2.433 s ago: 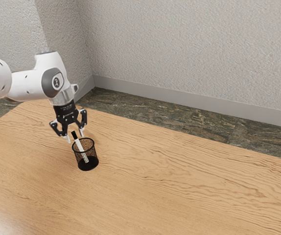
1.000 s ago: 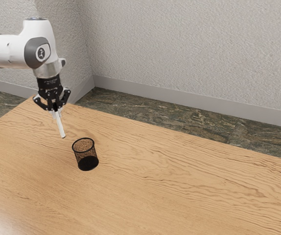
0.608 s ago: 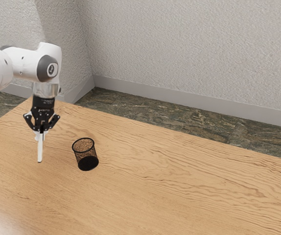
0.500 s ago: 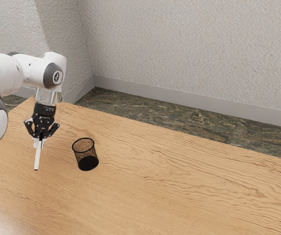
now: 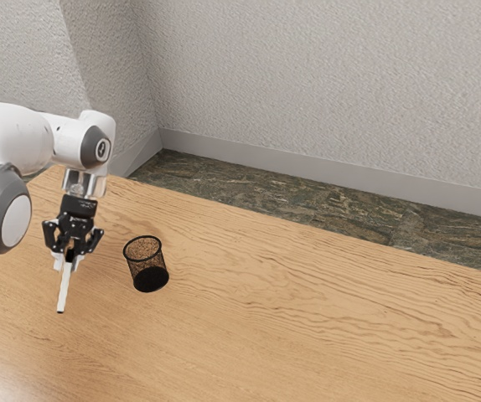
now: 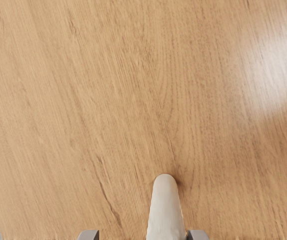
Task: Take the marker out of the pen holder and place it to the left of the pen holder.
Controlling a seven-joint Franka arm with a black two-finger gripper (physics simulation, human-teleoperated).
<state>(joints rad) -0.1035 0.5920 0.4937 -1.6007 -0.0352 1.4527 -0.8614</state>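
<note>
Presently: logged the hand (image 5: 68, 264) low over the table (image 5: 307, 318), on the exterior view's left of the pen holder (image 5: 150, 280), near it and clear of contact. Recorded the hand as parted rather than clamped: in the wrist view, noted a gap between the marker (image 5: 63, 291) and one of the fingers (image 6: 198, 235), with the other right against the marker's side or nearly so. Not counted as a grip from both sides.

Located the marker outside the pen holder, also toward the exterior view's left of it. Found between the fingers, steeply inclined, pointing down toward the table, with the lower end a little closer to the exterior camera than the pen holder's base. Noted a small dark shadow on the wood beside that end in the wrist view; cannot tell about actual contact with the table.

Entered the pen holder as black mesh, round, dark at the base, standing upright on the table. Traced the white arm (image 5: 14, 138) in from the exterior view's left, bending down to the hand beside the pen holder. Observed, well beyond the pen holder and past the table edge, dark stone-patterned floor (image 5: 307, 201) and a pale textured wall (image 5: 307, 84).
</note>
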